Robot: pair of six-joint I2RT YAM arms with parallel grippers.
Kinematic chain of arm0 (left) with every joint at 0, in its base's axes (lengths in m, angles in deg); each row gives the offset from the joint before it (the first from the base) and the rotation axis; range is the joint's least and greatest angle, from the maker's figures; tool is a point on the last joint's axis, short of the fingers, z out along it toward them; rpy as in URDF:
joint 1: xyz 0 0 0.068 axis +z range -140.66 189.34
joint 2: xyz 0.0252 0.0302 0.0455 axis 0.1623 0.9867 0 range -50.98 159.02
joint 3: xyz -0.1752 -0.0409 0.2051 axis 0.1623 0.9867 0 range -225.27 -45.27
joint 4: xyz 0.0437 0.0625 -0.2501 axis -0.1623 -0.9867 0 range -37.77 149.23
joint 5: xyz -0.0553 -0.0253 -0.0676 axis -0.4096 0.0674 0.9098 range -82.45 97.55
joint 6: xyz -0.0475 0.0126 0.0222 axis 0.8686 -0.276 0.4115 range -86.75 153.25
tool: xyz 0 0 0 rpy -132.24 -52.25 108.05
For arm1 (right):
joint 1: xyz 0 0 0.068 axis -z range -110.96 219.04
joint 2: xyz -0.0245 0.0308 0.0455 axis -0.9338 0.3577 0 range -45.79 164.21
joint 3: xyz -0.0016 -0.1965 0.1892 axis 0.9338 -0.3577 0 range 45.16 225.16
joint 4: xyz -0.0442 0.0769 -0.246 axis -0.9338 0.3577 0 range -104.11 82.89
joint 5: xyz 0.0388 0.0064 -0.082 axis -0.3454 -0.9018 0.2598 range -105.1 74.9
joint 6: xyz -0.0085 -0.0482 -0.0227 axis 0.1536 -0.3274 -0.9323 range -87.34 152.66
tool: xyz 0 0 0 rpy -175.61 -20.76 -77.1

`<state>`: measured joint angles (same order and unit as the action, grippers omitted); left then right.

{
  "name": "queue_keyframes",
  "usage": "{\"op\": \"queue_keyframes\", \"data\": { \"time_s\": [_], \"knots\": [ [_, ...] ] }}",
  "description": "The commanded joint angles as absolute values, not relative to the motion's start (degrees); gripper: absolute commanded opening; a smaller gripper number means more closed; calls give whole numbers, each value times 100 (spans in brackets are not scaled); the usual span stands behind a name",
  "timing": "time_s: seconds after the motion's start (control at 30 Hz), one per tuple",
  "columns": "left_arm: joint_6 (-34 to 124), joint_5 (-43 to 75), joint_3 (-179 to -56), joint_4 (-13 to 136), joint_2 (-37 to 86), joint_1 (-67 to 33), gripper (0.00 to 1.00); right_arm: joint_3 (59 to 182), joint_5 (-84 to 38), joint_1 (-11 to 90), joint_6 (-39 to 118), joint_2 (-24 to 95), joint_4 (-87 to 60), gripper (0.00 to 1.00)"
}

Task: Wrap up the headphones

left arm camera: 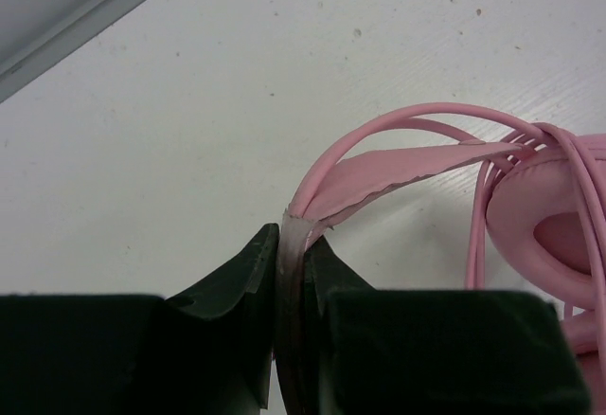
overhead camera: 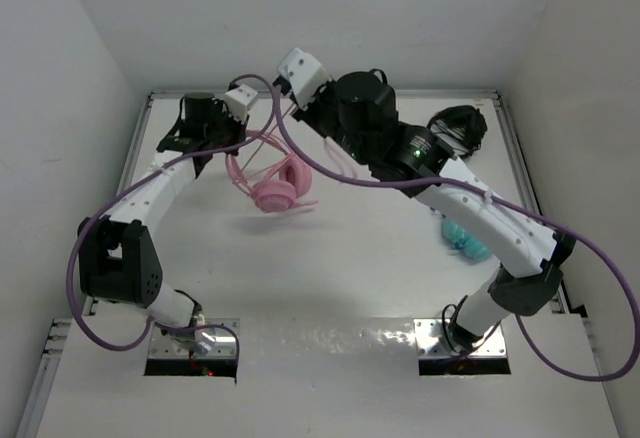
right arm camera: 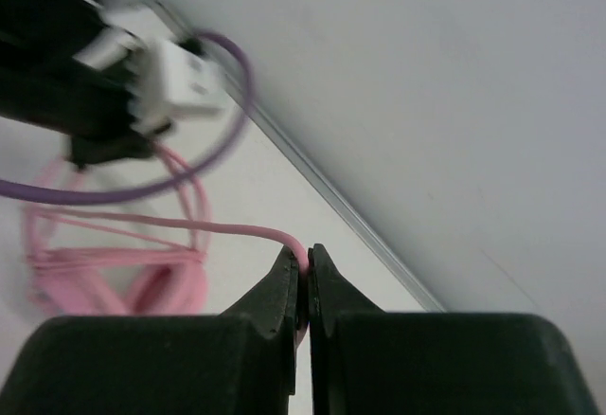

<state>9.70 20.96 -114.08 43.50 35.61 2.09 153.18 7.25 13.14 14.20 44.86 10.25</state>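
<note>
My left end effector (left arm camera: 292, 244) clamps the pink padded over-ear headphones (overhead camera: 276, 190) by their flat headband (left arm camera: 407, 171); my right end effector (right arm camera: 305, 261) pinches their thin pink cable (right arm camera: 189, 225).

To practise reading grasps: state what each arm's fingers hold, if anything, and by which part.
The left fingers clamp the headphones by the headband; the right fingers pinch their cable.

The headphones (overhead camera: 275, 190) are held above the table, a little left of its middle. Their headband (left arm camera: 398, 164) is clamped in the left gripper (left arm camera: 292, 247), their cable (right arm camera: 189, 227) in the right gripper (right arm camera: 303, 259).
</note>
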Motion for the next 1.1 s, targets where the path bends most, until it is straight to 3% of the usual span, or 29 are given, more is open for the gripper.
{"op": "queue_keyframes", "data": {
  "time_s": [0.0,0.23,0.37,0.6,0.8,0.97,1.07],
  "knots": [
    [662,2275,-11548,4343,3296,292,0,15195,1600,1892,1175,4245,717,0],
    [934,3355,-12444,3059,3235,292,0,14685,1654,3035,1182,4350,426,0],
    [1110,3954,-13051,2330,3173,292,0,14290,734,3948,1805,4491,173,0],
    [1277,3937,-13632,2012,3146,292,0,13508,-233,4715,2483,4562,-566,0],
    [1470,3024,-13720,2547,3322,292,0,12479,-1492,4532,2370,3736,-1235,0],
    [1576,2917,-13825,2803,3611,292,0,12329,-1668,3391,1317,3340,-981,0],
    [1594,2838,-13826,2899,3674,292,0,12408,-2018,3204,1341,3208,-866,0]
  ]
}}
